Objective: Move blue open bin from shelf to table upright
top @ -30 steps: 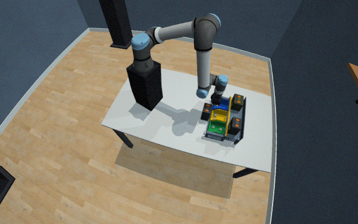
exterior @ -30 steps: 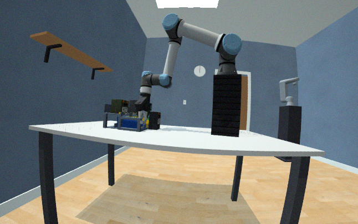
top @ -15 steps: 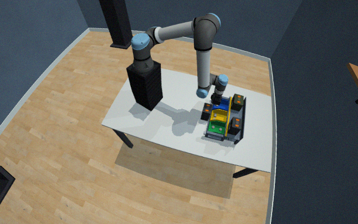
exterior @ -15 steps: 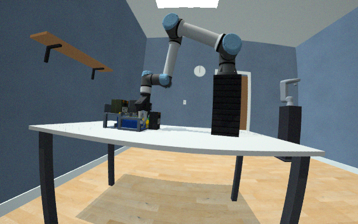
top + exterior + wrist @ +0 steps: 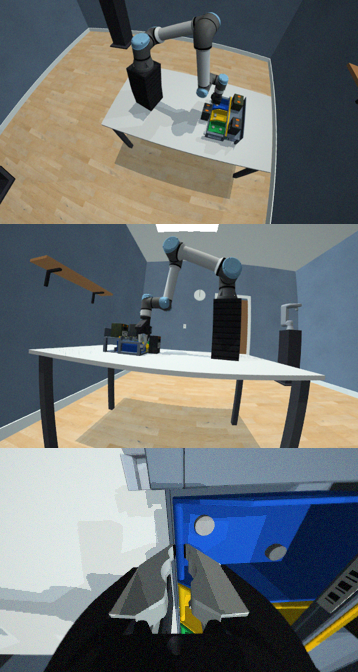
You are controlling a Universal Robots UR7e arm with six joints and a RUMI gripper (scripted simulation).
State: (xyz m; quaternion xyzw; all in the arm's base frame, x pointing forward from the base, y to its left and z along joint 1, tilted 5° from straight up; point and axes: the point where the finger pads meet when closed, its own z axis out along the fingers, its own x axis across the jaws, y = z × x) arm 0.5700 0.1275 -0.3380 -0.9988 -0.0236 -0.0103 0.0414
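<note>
Gripping the side wall of the blue bin (image 5: 260, 533), the gripper (image 5: 178, 555) is pinching it with jaws nearly shut, one finger (image 5: 145, 585) outside and the other inside the bin. The bin is sitting in the end slot of the low grey shelf (image 5: 244, 116) on the table (image 5: 177, 91), apparently not lifted yet, so the grasp looks done while the lift, the carry and the set-down are all remaining. Two round grey parts (image 5: 204, 525) are lying on the bin's floor, and keeping the bin level will be mattering if they are to stay in. A yellow bin (image 5: 219, 115) is sitting right beside the blue one in the same row, with a green bin (image 5: 217, 127) past it, so the way out is looking tight on that side. A yellow rail (image 5: 229, 116) is running along the row, and dark boxes (image 5: 238, 102) are standing beyond it. Another dark box (image 5: 206, 111) is standing on the table just beside the shelf, near the gripper, and may be crowding the path out. The arm's black pedestal (image 5: 145, 83) is standing well apart, with bare white table showing between it and the shelf as a likely landing spot.
</note>
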